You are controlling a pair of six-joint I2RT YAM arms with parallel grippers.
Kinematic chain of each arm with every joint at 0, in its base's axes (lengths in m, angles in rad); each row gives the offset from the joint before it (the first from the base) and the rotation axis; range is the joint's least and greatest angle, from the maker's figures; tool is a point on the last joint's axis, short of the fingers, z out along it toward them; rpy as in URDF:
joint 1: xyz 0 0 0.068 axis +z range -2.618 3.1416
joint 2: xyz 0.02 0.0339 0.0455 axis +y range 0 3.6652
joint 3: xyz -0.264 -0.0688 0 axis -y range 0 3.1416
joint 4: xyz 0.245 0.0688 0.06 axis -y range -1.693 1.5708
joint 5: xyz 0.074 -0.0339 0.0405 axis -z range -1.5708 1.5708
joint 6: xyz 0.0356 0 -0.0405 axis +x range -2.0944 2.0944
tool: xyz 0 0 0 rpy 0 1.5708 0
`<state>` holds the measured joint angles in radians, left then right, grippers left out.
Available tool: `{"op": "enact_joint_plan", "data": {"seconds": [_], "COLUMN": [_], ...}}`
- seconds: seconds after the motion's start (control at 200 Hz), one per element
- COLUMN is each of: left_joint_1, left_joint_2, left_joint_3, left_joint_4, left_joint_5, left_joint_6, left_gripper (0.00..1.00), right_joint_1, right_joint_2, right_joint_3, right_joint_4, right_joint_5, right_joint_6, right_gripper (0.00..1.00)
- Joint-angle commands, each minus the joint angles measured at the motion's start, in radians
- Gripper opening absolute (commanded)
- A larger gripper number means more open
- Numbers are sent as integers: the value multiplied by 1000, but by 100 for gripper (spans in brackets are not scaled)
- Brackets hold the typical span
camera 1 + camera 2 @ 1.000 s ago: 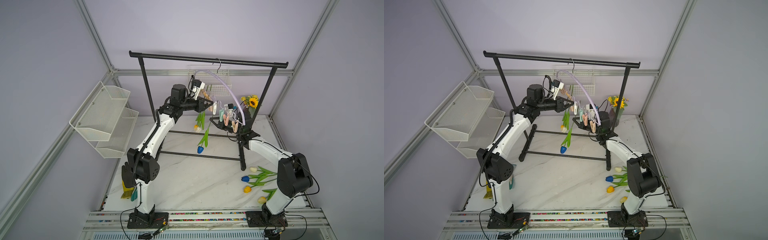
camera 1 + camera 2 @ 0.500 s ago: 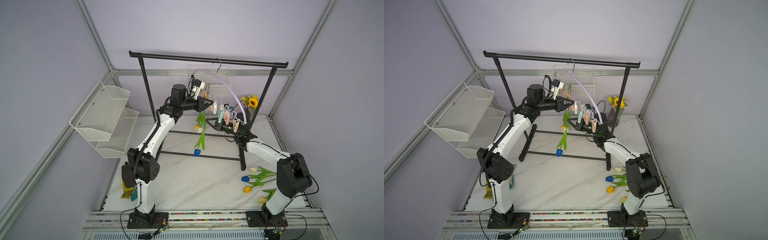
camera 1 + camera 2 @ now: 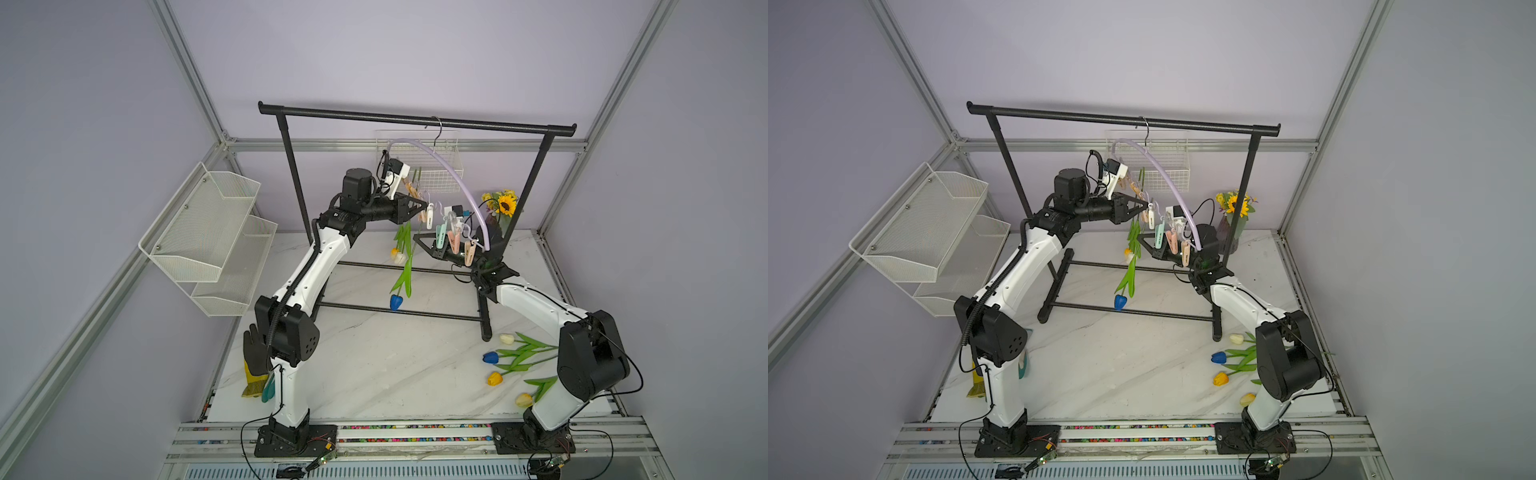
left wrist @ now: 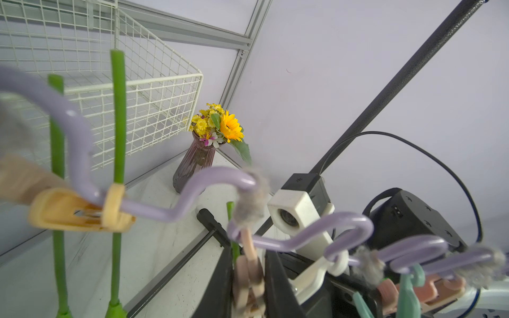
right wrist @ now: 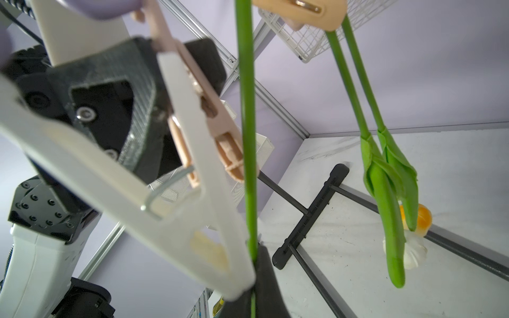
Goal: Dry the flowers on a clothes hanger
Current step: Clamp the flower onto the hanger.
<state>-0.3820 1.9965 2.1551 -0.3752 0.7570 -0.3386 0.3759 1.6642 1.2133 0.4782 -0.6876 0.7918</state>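
The lilac clothes hanger [image 3: 449, 167] [image 3: 1163, 171] [image 4: 78, 137] hangs from the black rack by its wire hook. My left gripper [image 3: 426, 206] [image 3: 1147, 206] [image 4: 249, 278] is shut on a peach clothespin [image 4: 248, 272] [image 5: 220, 132], whose mouth stands spread. My right gripper [image 3: 415, 237] [image 3: 1139, 236] [image 5: 254, 261] is shut on a flower's green stem [image 5: 246, 110]; its blue head [image 3: 395, 302] [image 3: 1119, 302] dangles below. The stem runs up right beside the peg's mouth. Two flowers [image 3: 398, 253] [image 5: 385, 179] hang from a yellow peg [image 4: 77, 210]. Several flowers [image 3: 515, 357] [image 3: 1233, 357] lie on the table by the right arm.
The black garment rack [image 3: 415, 118] spans the back, its foot bars [image 3: 399, 313] lying on the marble table. A sunflower vase [image 3: 503, 205] [image 4: 198, 159] stands back right. White wire baskets [image 3: 208, 237] hang on the left wall, one more [image 3: 442, 176] behind the hanger. A glove [image 3: 255, 365] lies front left.
My right gripper has edged a little left with the stem, and the blue head has swung slightly. The pegs on the hanger have swayed. The left arm has stayed in place.
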Motion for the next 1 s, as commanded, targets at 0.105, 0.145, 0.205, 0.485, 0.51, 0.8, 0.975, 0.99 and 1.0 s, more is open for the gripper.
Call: {"op": "enact_joint_plan", "data": {"seconds": [0.105,0.145,0.205,0.485,0.51,0.8,0.975,0.99,1.0], "left_joint_1": [-3,-3,-3,-3,-3,-3,-1,-1,-1], "left_joint_2": [-11,-9,-11,-13,-13,-27,-41,-44,-46], "left_joint_3": [-5,-5,-8,-14,-16,-30,-36,-37,-38], "left_joint_4": [27,27,27,25,24,32,33,32,32], "left_joint_5": [28,30,32,35,36,33,27,26,25], "left_joint_6": [3,2,3,7,6,7,10,10,11], "left_gripper": [9,9,9,8,8,34,49,51,52], "right_joint_1": [3,4,4,3,3,4,3,2,2], "right_joint_2": [-43,-43,-46,-43,-41,-43,-35,-35,-35], "right_joint_3": [-6,-4,-1,25,27,29,42,42,42], "right_joint_4": [53,52,51,49,48,47,42,42,41], "right_joint_5": [-20,-19,-17,-6,-8,9,13,13,14], "right_joint_6": [6,5,3,11,13,13,12,10,9], "right_gripper": [0,0,0,0,0,0,0,0,0]}}
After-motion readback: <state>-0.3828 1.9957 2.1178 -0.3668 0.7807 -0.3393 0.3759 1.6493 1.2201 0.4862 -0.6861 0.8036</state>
